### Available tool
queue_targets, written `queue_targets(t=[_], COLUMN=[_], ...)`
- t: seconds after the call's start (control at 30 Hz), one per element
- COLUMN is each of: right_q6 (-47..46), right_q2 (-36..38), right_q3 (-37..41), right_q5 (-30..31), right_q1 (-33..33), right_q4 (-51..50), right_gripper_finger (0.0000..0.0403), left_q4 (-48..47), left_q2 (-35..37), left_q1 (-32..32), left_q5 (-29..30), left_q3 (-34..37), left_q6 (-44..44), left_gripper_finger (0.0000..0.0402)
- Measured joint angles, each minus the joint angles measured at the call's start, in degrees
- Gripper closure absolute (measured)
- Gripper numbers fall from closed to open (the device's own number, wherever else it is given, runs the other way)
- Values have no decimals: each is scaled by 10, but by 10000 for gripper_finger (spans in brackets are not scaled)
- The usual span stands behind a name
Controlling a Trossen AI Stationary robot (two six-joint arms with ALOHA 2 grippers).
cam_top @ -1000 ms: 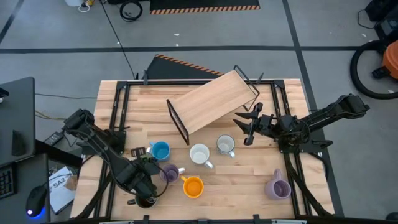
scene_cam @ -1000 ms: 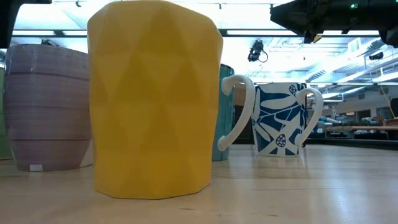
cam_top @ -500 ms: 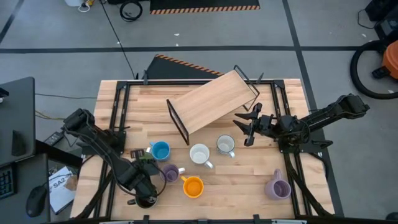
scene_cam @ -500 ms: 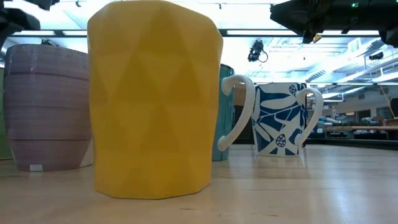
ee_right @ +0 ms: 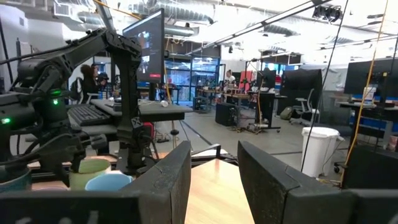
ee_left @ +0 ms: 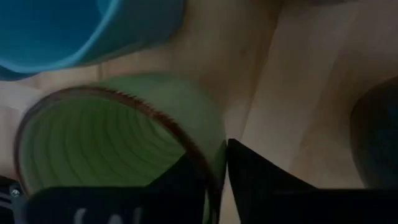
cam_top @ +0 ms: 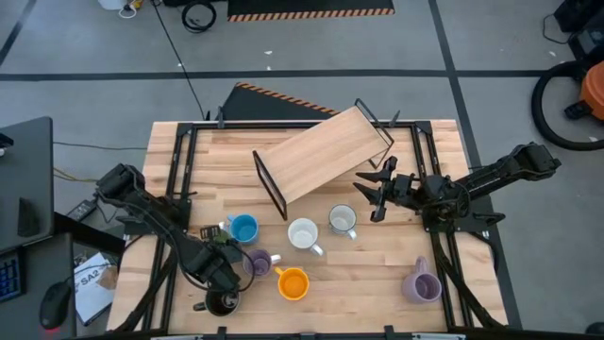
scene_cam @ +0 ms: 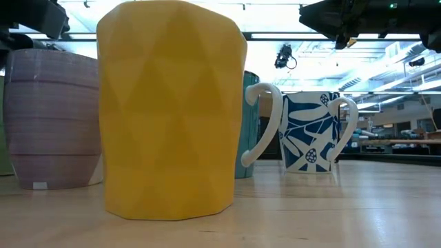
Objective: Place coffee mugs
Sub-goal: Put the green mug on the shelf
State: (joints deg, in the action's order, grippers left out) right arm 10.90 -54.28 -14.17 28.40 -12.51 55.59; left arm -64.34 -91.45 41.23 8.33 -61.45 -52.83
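1. Jaws of the left gripper (ee_left: pixel 214 180) straddle the rim of the green mug (ee_left: pixel 118 143): one dark finger sits inside the wall, the other outside, pinching it at the edge.
2. Rim wall between the jaws looks thin, hard and glazed (likely slippery, and it would chip if knocked), so a firm hold low on the wall or at the handle seems safer than a shallow rim hold. The mug should be light enough for one arm.
3. Just beside the green mug stands the blue mug (cam_top: pixel 243 229), with a lavender mug (cam_top: pixel 256 263) and the orange mug (cam_top: pixel 293 283) close by on the worktop (cam_top: pixel 377 274); a dark mug (cam_top: pixel 221 304) sits near the front edge.
4. Farther out, the white mug (cam_top: pixel 303 234) and a pale grey mug (cam_top: pixel 342 220) stand near the wooden rack (cam_top: pixel 326 156).
5. The right gripper (cam_top: pixel 375 192) hovers beside that rack with its jaws spread and empty.
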Motion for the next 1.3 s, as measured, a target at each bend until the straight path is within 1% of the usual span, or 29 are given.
queue_targets(t=[0.1,0.17,0.43,0.57,0.8,0.9,1.03,1.13,1.3], right_q6=[-2,-4,-4,-4,-6,-7,-15,-22,-35], right_q2=[-1,-5,-19,-20,-20,-20,-25,-32,-38], right_q3=[0,0,0,0,0,0,0,0,0], right_q5=[0,0,1,1,0,0,0,1,3], right_q1=[0,0,3,3,3,3,3,3,3], right_q4=[1,0,15,18,18,18,15,14,16], right_gripper_finger=[265,265,265,265,265,265,265,265,265], left_q4=[-2,-1,-17,-45,-82,-96,-89,-90,-90], left_q2=[9,18,65,95,162,202,253,274,291], left_q1=[-7,-10,-17,-32,-86,-120,-165,-191,-229], left_q5=[-1,1,-14,-40,-135,-139,-139,-139,-130], left_q3=[0,0,0,0,-1,-1,-4,-36,-122], left_q6=[8,8,1,-8,7,11,30,53,111], left_gripper_finger=[369,378,378,376,375,375,374,374,373])
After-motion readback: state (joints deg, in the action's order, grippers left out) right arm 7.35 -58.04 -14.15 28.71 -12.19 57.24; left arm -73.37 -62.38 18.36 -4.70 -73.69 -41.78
